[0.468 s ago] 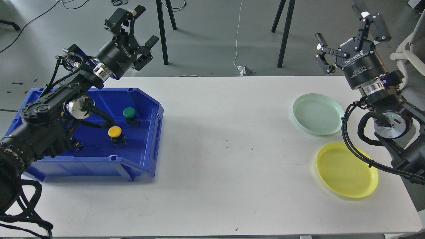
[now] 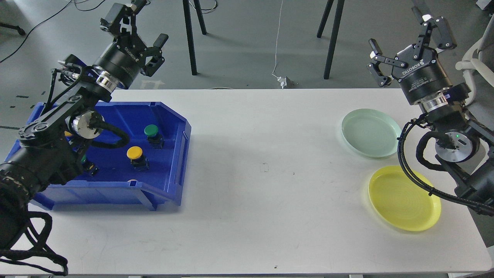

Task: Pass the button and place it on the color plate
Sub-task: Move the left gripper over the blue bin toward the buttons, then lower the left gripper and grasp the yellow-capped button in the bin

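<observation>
Your left gripper (image 2: 135,29) and right gripper (image 2: 409,42) both hang released, empty; yellow button (image 2: 134,153) sits in the blue bin (image 2: 175,170) at 9 o'clock.

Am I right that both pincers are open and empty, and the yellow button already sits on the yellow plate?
Not quite. In the head view the yellow button is in the blue bin; the yellow plate is bare. Left pincer and right pincer are open and empty.

Two plates sit near the desk's right edge: one pale green plate (image 2: 369,132), one yellow plate (image 2: 404,202). One blue bin (image 2: 170,170) near the left edge shows one yellow button (image 2: 134,153) and one green button (image 2: 151,130); others are hidden.
</observation>
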Robot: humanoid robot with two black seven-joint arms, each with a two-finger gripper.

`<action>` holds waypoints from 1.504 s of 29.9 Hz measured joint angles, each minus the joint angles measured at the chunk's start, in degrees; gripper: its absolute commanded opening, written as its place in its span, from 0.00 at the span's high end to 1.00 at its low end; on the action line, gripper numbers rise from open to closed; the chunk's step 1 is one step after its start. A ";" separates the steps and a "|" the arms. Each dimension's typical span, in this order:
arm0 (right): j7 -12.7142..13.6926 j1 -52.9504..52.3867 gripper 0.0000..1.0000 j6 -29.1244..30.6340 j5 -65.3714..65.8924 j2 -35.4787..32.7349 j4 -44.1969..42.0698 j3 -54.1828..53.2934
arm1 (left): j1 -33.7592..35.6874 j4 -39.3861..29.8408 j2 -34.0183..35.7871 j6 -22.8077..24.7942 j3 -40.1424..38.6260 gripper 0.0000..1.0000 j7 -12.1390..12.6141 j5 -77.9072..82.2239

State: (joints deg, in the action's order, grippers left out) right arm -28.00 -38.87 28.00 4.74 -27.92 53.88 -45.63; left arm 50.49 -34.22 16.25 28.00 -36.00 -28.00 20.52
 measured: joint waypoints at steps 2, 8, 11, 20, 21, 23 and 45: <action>0.00 0.00 0.01 0.00 0.00 0.02 0.00 -0.06 | 0.08 -1.79 -1.02 -0.01 0.00 0.00 0.00 -0.24; 0.00 0.67 0.01 0.00 0.00 -0.19 -0.02 -0.17 | -1.46 -17.61 1.53 -0.01 -1.49 0.00 0.00 -0.38; 0.00 1.34 0.01 0.00 0.00 -0.37 -0.03 -0.45 | -1.76 -28.02 5.48 0.01 -1.38 0.00 0.00 1.86; 0.00 3.06 0.01 0.00 0.00 -1.07 -0.68 -0.94 | 8.61 -46.00 30.85 -13.92 21.78 0.00 0.00 20.93; 0.00 3.28 0.01 0.00 0.00 -1.07 -1.09 -0.94 | 10.50 -46.64 34.65 -14.85 25.06 0.00 0.00 23.29; 0.00 3.45 0.01 0.00 0.00 -0.91 -2.21 -0.96 | 13.59 -47.99 40.08 -15.53 29.98 0.00 0.00 29.93; 0.00 5.18 0.01 0.00 0.01 1.19 -7.22 -1.05 | 14.97 -32.40 38.34 -11.45 49.50 0.00 -0.01 57.43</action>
State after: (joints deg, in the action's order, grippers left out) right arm -28.00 -33.69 28.00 4.75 -26.73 46.66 -46.68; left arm 65.46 -66.62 54.59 16.55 13.50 -28.00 77.95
